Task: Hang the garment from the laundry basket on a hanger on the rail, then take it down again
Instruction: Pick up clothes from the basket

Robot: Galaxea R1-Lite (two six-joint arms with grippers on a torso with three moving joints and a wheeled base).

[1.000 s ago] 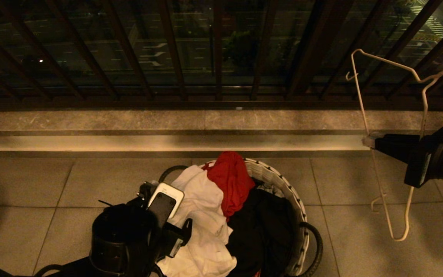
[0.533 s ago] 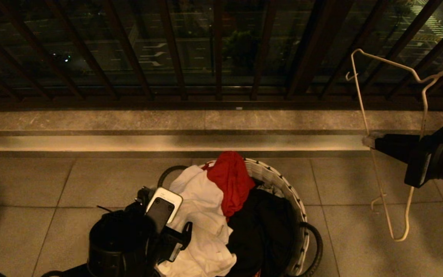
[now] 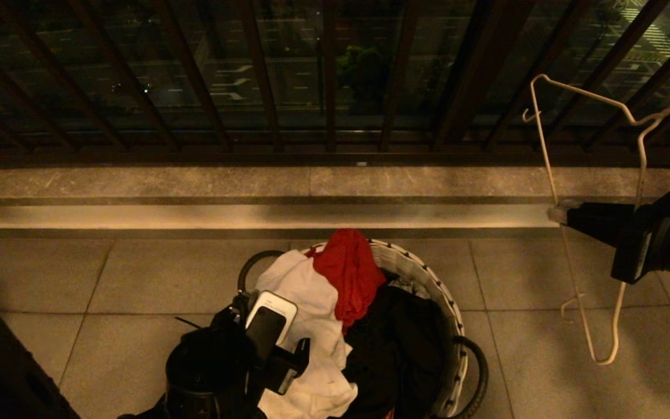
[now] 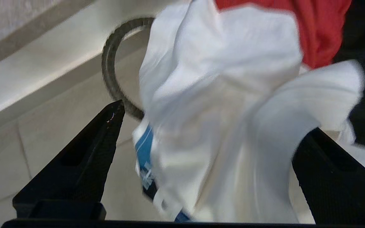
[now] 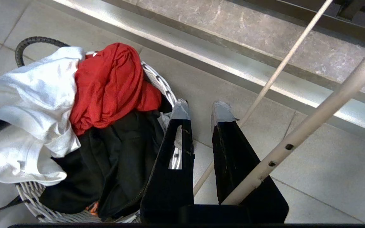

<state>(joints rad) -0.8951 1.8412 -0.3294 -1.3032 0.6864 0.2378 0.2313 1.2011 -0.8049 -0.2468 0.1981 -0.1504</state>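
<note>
Left gripper: jaws wide, one finger either side of the white shirt folds; it hangs over the near-left part of the basket. I cannot tell whether it touches the cloth.
Right gripper: jaws narrow, held out at the right, well apart from the basket. The hanger wire runs between its fingers, so it grips the hanger.
Shirt: crumpled white heap on the left side of the basket, spilling over the near-left rim; a bit of blue print shows at its lower edge in the left wrist view.
Basket: white woven, on the floor tiles, one black loop handle at the far-left and one at the near-right.
Red cloth: on top at the far side, touching the shirt.
Black cloth: fills the right half of the basket, under the red cloth.
Hanger: thin white wire, tilted, in the air at the right in front of the railing.
Railing: dark vertical bars beyond a stone ledge.
</note>
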